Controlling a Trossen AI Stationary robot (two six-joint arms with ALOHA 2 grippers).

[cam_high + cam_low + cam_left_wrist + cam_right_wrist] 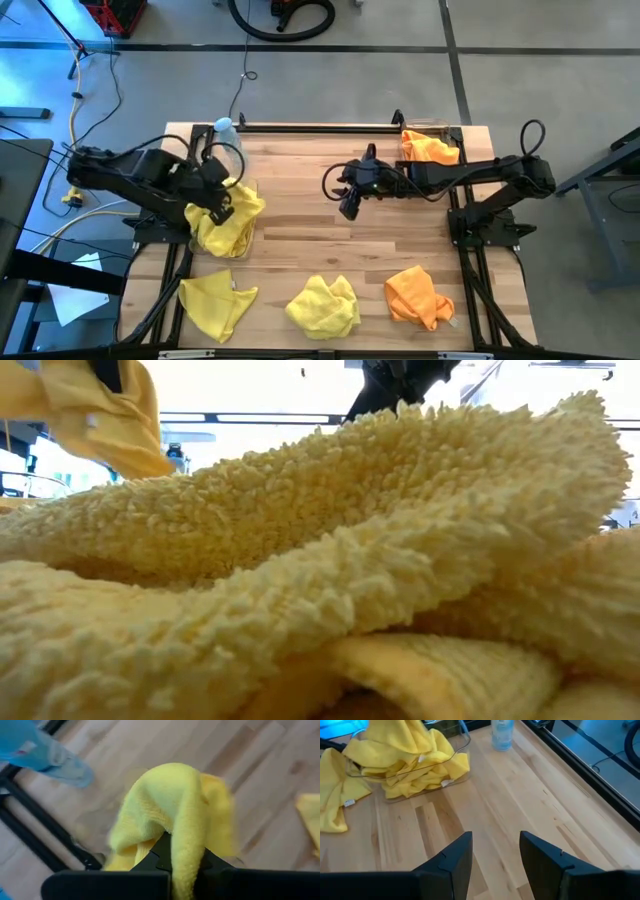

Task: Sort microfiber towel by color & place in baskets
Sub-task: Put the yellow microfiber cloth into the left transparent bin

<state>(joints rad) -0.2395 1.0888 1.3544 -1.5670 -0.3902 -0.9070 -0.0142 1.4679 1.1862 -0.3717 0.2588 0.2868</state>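
Where the overhead camera looks straight down, the pale wooden slatted table [330,215] carries both dark arms. The left gripper [222,205] hangs over the transparent colourless plastic basket on the left [247,235], its fingers clamped on a bright yellow fuzzy microfiber towel [238,200] that drapes onto the heap of yellow towels filling that basket. Just behind it stands a transparent plastic bottle with a blue cap [224,127]. The right gripper [349,208] hovers above bare wood near the table's middle, holding nothing. At the far right corner, the second transparent basket [440,128] holds an orange fuzzy towel [428,147]. Along the near edge lie three loose towels: a yellow one at the left [216,303], a second yellow one in the middle [322,305], and an orange one at the right [418,296].

From table height, a pale yellow looped towel close to the lens [330,560] fills nearly the whole picture; a yellow cloth hangs at the upper left.

The left wrist camera shows the held yellow towel folded over that arm's own dark fingers [165,852], which are closed on it, above the wood.

The right wrist camera shows that arm's two dark fingers [455,857] standing apart over bare planks, with the yellow-filled basket and the bottle farther off.
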